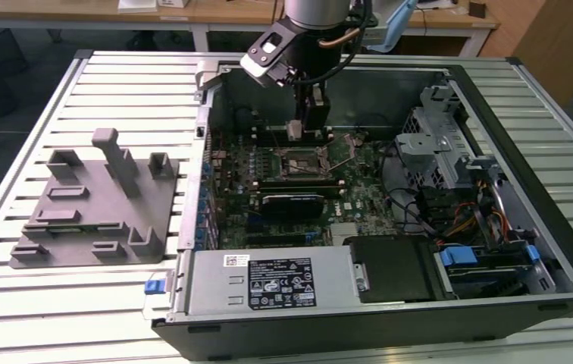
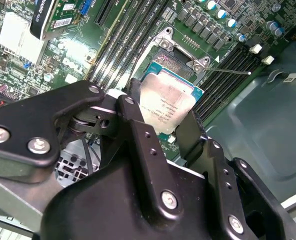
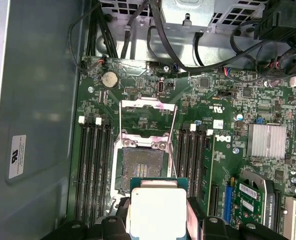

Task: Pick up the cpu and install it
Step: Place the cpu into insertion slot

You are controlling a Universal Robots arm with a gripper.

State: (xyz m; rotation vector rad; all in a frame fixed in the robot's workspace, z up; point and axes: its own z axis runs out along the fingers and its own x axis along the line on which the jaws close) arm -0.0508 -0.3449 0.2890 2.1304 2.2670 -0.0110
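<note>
1. Exterior view: my gripper (image 1: 305, 125) reaches down inside the open computer case (image 1: 388, 334). It is low over the green circuit board (image 1: 367, 178) and close above the socket (image 1: 302, 159). The grey fixture (image 1: 95, 205) lies well apart on the slatted table (image 1: 23, 303), toward the exterior view's left. I judge the pick-up finished and the placing underway, so what counts at this height is a steady, upright wrist.

2. Second wrist view: my jaws are clenched on the cpu (image 2: 168, 107). One finger (image 2: 140, 125) presses each of two opposite edges, and the silvery plate faces the camera. The cpu hangs apart from the socket (image 2: 180, 60), not seated. To do this well, I think the squeeze should stay on the rim alone and be even on both sides, so that it cannot twist or tip in my hold.

3. First wrist view: the cpu (image 3: 155, 210) sits beside the socket (image 3: 141, 167), overlapping its nearer edge rather than centred over it. The hinged frame (image 3: 148, 115) stands flipped open, so the contact field is bare. Memory slots (image 3: 92, 165) flank the socket on both sides. My judgement is that the cpu's edges should be squared to the socket's edges and its corners matched. It should also be kept flat and never slid across those contacts, which look easy to bend.
</note>
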